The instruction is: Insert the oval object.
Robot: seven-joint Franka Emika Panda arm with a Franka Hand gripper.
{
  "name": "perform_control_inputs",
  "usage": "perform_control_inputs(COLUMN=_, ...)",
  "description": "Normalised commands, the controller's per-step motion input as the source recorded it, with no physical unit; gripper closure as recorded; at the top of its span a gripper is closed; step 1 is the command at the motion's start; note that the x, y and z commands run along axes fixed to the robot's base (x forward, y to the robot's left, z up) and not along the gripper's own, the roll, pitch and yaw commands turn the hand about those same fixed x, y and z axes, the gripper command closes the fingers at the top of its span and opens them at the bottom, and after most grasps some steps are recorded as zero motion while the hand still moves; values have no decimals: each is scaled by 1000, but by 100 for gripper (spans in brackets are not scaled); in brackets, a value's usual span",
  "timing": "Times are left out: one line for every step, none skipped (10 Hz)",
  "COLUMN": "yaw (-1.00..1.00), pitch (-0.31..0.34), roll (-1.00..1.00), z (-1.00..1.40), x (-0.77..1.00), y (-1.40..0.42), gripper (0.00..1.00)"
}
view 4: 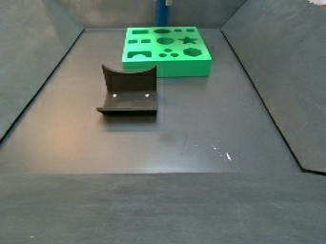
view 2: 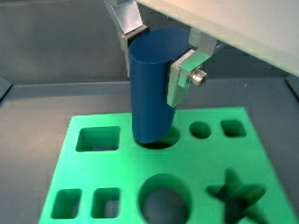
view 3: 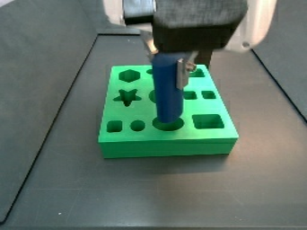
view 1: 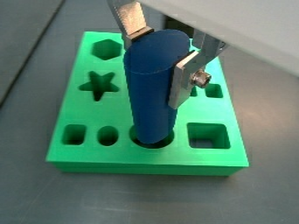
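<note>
Entry: insertion step, late stage. My gripper [view 1: 163, 54] stood directly above the flat, bright green plastic block with shaped cut-outs [view 1: 82, 144], carrying the tall, smooth, solid blue peg of oval cross-section [view 1: 156, 87] upright between my flat silver fingers [view 1: 187, 77]. The peg's lower end hung just above an oval hole [view 2: 156, 140] straight beneath me; all of its height stood proud of the block's top face, so I judged the seating not yet begun.

Tool state: jaws closed onto the peg's upper part, one plate on each side, pads pressed against the blue surface and set no wider than the peg itself. Nothing else touched me.

Surroundings, taken from my position: in one wrist view a star-shaped cut-out [view 1: 100, 85] and a hexagonal one [view 1: 105, 47] lay to one side of the peg, a square pocket [view 1: 208, 135] just beside it on the other. A side view showed the same arrangement, peg [view 3: 167, 90] vertical under my body and still above the block [view 3: 156, 145]. The dark L-shaped fixture [view 4: 128, 91] stood on the floor well apart from me (unused here, as far as I could see), with the block [view 4: 167, 48] beyond it.

Next move, as I judged it: press straight down, keeping the peg vertical and its oval aligned with the hole, then let go once it bottoms. A tilt or slight twist could jam it at the rim.
</note>
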Motion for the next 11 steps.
perform_control_inputs(yaw=-943, pitch=0, roll=116, z=0, x=57, y=20, gripper=100)
perform_control_inputs(yaw=-1000, pitch=-7, roll=69, z=0, x=0, y=0, gripper=100)
perform_control_inputs(yaw=-1000, pitch=-7, roll=69, z=0, x=0, y=0, gripper=100)
perform_control_inputs(yaw=-1000, pitch=-4, roll=73, z=0, x=0, y=0, gripper=100)
perform_control_inputs(yaw=-1000, pitch=0, roll=87, z=0, x=0, y=0, gripper=100)
perform_control_inputs(yaw=-1000, pitch=0, roll=96, z=0, x=0, y=0, gripper=100)
perform_control_inputs(yaw=-1000, pitch=0, roll=89, z=-100, x=0, y=0, gripper=100)
perform_control_inputs(yaw=-1000, pitch=0, roll=71, z=-223, x=0, y=0, gripper=100)
perform_control_inputs(yaw=-1000, pitch=0, roll=59, z=-226, x=0, y=0, gripper=100)
perform_control_inputs(yaw=-560, pitch=37, roll=54, z=-154, x=34, y=-97, gripper=100)
perform_control_inputs(yaw=-320, pitch=24, roll=61, z=-123, x=20, y=-49, gripper=100)
